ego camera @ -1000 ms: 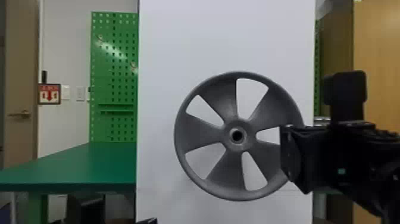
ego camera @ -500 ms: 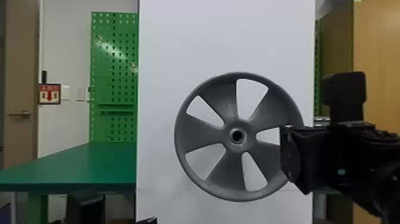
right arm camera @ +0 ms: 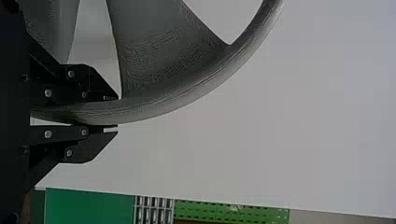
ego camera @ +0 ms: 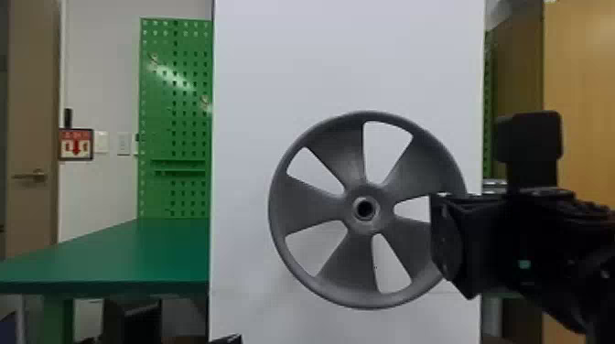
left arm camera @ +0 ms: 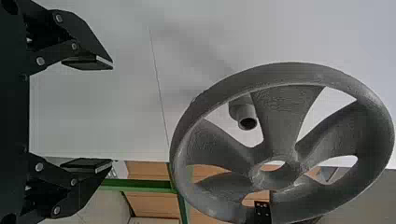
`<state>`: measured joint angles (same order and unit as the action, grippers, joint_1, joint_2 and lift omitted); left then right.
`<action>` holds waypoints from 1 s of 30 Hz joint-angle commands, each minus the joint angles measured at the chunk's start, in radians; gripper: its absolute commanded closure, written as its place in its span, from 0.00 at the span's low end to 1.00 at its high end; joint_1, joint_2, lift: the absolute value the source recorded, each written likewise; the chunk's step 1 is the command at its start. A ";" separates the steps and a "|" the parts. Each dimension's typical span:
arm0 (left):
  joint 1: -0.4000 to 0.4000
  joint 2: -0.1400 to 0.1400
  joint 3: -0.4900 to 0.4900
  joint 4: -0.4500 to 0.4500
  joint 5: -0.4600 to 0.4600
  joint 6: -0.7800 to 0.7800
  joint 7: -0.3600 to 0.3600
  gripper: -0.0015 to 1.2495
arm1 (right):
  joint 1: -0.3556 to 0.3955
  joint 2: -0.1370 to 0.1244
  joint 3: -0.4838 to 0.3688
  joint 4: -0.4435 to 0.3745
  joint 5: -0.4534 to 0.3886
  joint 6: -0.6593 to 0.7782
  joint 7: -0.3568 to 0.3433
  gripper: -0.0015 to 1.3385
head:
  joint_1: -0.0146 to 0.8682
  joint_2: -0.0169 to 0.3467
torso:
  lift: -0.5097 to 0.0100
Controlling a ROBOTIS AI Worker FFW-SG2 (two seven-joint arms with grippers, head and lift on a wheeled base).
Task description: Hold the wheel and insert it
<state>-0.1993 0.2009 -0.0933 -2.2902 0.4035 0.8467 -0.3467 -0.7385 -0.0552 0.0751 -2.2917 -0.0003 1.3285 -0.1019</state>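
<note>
While the right tool [ego camera: 450,242] is gripping it by the rim, the gray wheel [ego camera: 315,210] is standing upright in front of the white panel [ego camera: 347,55], nearer the panel's right edge in the head view. In the right wrist view the fingers are sitting only slightly apart, with the rim running between them. From the left wrist view, a gray peg [left arm camera: 246,111] is sticking out of the panel, and it's showing through a gap between two spokes, so the hub [left arm camera: 292,175] isn't lining up with it from that angle. As for the left tool [ego camera: 226,339], it's just poking in at the head view's bottom edge, near the panel's left edge, and it's gaping wide and gripping nothing. Further out, a green table [ego camera: 137,251] is peeking past the panel's left edge, with a green pegboard [ego camera: 155,119] standing behind it.
</note>
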 commanded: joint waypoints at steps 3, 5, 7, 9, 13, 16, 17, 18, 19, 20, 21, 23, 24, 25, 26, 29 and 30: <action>0.000 0.000 0.001 0.000 0.001 0.000 0.000 0.40 | 0.002 0.000 -0.001 0.011 -0.001 -0.017 0.001 0.82 | 0.02 0.07 | 0.03; 0.000 0.000 0.001 0.000 0.001 0.000 0.000 0.40 | 0.004 0.000 -0.001 0.020 -0.003 -0.032 0.001 0.82 | 0.02 0.07 | 0.03; -0.002 0.000 0.001 0.000 0.001 0.000 0.000 0.40 | 0.008 0.000 -0.005 0.031 -0.009 -0.055 0.001 0.82 | 0.02 0.07 | 0.03; 0.000 0.000 0.001 0.000 0.001 0.000 0.000 0.40 | 0.011 0.002 -0.008 0.040 -0.012 -0.075 0.001 0.82 | 0.02 0.07 | 0.03; -0.002 0.000 0.000 0.000 0.001 0.000 0.000 0.40 | 0.008 0.002 -0.009 0.057 -0.007 -0.084 0.001 0.82 | 0.02 0.07 | 0.03; -0.002 0.000 0.000 0.000 0.001 0.000 0.000 0.40 | 0.007 0.000 -0.014 0.075 -0.009 -0.104 -0.001 0.82 | 0.02 0.07 | 0.03; -0.002 0.000 0.000 0.000 0.001 0.000 0.000 0.40 | 0.007 -0.002 -0.014 0.078 -0.009 -0.109 0.001 0.82 | 0.02 0.07 | 0.03; -0.002 0.000 0.000 0.000 0.000 0.000 0.000 0.40 | 0.007 -0.002 -0.014 0.084 -0.009 -0.114 0.001 0.82 | 0.02 0.07 | 0.03; -0.002 0.000 0.000 0.000 0.000 0.000 0.000 0.40 | 0.004 -0.002 -0.014 0.092 -0.009 -0.117 -0.001 0.82 | 0.02 0.07 | 0.03; -0.002 0.000 0.000 0.000 0.001 0.000 0.000 0.40 | 0.002 -0.002 -0.012 0.100 -0.007 -0.120 0.001 0.82 | 0.02 0.07 | 0.03; -0.002 0.000 0.000 0.000 0.001 0.000 0.000 0.40 | 0.001 -0.002 -0.012 0.107 -0.009 -0.121 0.001 0.82 | 0.02 0.07 | 0.03; -0.002 0.000 0.000 0.000 0.001 0.000 0.000 0.40 | -0.002 -0.003 -0.012 0.124 -0.007 -0.127 0.001 0.82 | 0.02 0.07 | 0.03; -0.002 0.000 0.000 0.000 0.001 0.000 0.000 0.40 | -0.004 -0.003 -0.012 0.130 -0.007 -0.132 0.001 0.82 | 0.02 0.07 | 0.03; -0.002 0.000 0.000 0.000 0.001 0.000 0.000 0.40 | -0.002 -0.005 -0.014 0.140 -0.006 -0.144 0.001 0.82 | 0.02 0.07 | 0.03; -0.002 0.000 -0.002 0.000 0.001 0.000 0.000 0.40 | -0.002 -0.005 -0.014 0.146 -0.007 -0.157 0.001 0.82 | 0.02 0.07 | 0.03; -0.002 0.000 -0.002 0.000 0.001 0.000 0.000 0.40 | -0.004 -0.006 -0.015 0.166 -0.006 -0.177 0.001 0.82 | 0.02 0.07 | 0.03; -0.002 0.000 -0.002 0.000 0.001 0.000 0.000 0.40 | -0.006 -0.006 -0.018 0.170 -0.009 -0.178 -0.001 0.82 | 0.02 0.07 | 0.03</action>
<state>-0.2010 0.2009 -0.0944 -2.2902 0.4048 0.8467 -0.3466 -0.7407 -0.0596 0.0609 -2.1453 -0.0072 1.1727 -0.1013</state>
